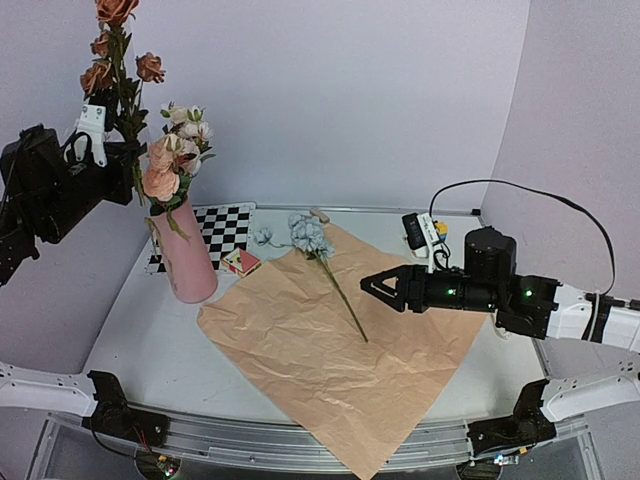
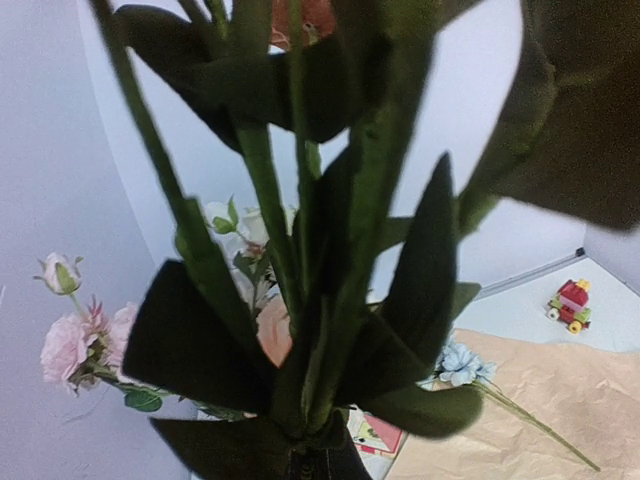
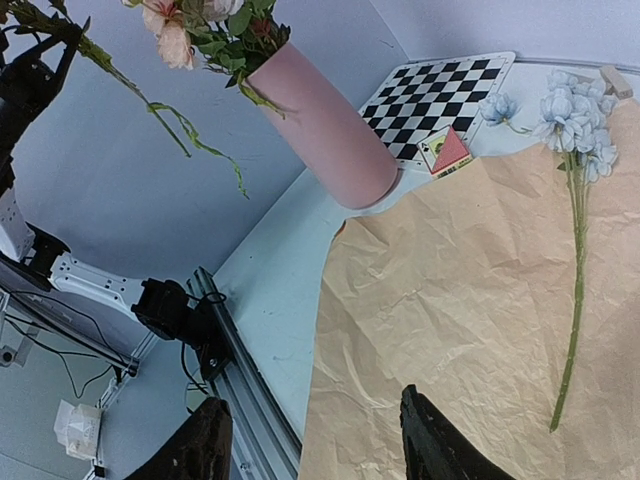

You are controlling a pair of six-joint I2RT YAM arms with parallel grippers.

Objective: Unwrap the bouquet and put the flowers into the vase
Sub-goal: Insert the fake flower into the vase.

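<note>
Here the vase (image 1: 188, 262) stands upright on the counter (image 1: 135, 350), on the left arm's side, with peach-pink and white blooms (image 1: 172, 165) in its mouth, their heads leaning out over the rim. Above the vase and a little to its left, the left tool (image 1: 122, 152) is pressed together on the green stems of the rust-brown flowers (image 1: 112, 55). It holds them upright in the air, with their heads well above the blooms in the vase. Whether the lower stem ends touch those blooms cannot be told. From the left wrist, dark stems and leaves fill the view and hide the tool's fingers.

To the right of the vase the kraft paper (image 1: 330, 360) lies spread flat and crumpled, its nearest edge just beside the vase's foot. A pale blue flower (image 1: 335, 285) lies on the paper, bloom toward the far wall and stem pointing back toward the arms. A smaller pale blue bloom (image 1: 262, 237) lies off the paper on the bare counter, behind and to the right of the vase.

Just behind the vase a black-and-white checkerboard (image 1: 228, 228) lies flat. A small red card (image 1: 241, 262) sits to the vase's right, between the vase and the paper.

Farther right of the vase, across the paper, the right tool (image 1: 372, 286) hovers above the sheet. Its fingers (image 3: 205, 445) are spread with nothing between them, and it points toward the vase.
</note>
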